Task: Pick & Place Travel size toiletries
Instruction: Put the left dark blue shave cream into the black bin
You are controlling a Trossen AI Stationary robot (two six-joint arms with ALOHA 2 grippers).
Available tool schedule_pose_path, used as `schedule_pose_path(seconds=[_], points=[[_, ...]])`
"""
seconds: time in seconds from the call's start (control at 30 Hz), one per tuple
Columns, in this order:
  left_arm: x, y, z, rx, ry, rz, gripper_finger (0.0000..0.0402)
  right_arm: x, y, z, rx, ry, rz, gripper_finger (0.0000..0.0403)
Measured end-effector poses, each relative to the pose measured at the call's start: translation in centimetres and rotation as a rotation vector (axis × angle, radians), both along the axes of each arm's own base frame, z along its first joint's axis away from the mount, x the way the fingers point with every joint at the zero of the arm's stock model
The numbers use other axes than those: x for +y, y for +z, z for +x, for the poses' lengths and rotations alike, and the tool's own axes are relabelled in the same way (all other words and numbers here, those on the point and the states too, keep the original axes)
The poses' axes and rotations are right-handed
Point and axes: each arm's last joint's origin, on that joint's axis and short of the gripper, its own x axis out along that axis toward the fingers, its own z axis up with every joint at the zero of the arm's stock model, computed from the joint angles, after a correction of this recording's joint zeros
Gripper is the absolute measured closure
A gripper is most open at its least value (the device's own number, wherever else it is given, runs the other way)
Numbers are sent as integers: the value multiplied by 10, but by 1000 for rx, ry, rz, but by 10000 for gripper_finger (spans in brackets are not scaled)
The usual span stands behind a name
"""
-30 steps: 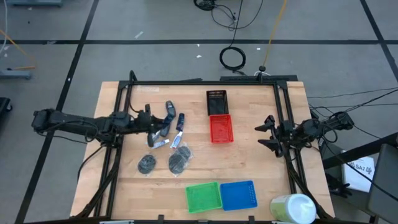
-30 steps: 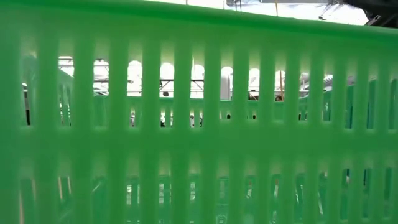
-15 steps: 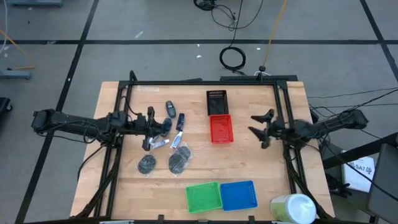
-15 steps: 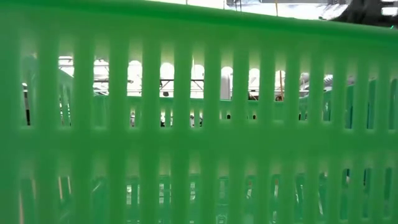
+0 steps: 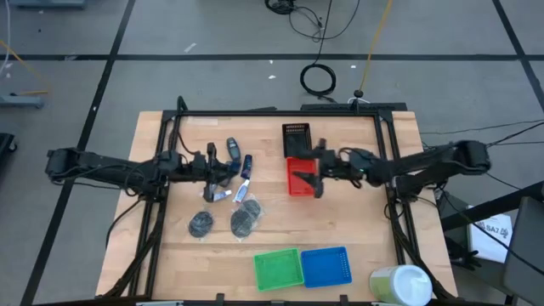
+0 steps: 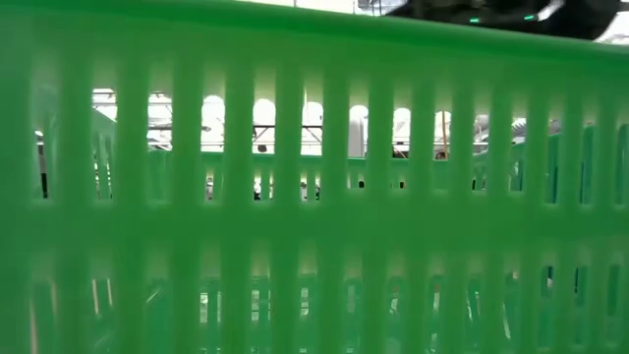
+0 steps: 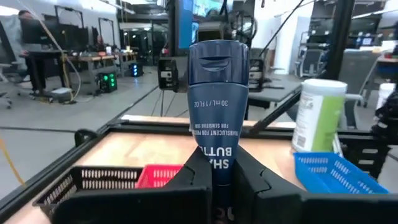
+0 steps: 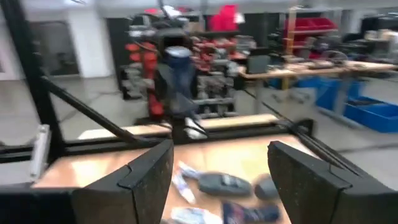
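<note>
On the worktop [image 5: 348,229] the green basket [image 5: 278,269], blue basket [image 5: 326,266], red basket [image 5: 301,177] and black basket [image 5: 295,138] look empty. The left gripper [image 5: 223,170] has its jaws closed on a bottle [image 7: 216,134]; other toiletries [image 5: 238,204] lie beside it. The right gripper [image 5: 316,176], jaws open, hangs over the red basket.

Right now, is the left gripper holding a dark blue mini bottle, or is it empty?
Holding one. The left gripper is shut on the dark blue mini bottle, which stands cap-out between its fingers.
</note>
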Motion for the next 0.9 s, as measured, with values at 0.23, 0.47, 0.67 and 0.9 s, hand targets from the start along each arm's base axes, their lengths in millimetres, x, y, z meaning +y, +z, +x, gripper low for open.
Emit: schedule_pose_path(seconds=[0.23, 0.47, 0.67, 0.9], points=[[6, -8, 10, 11, 29, 4, 394, -5, 8, 56, -43, 100, -7, 124], [9, -6, 33, 39, -9, 8, 381, -6, 7, 98, -46, 149, -11, 120], [9, 1, 49, 40, -45, 36, 394, -5, 15, 108, -94, 206, 25, 122], [9, 4, 58, 45, -65, 50, 387, -6, 16, 108, -104, 204, 20, 130]])
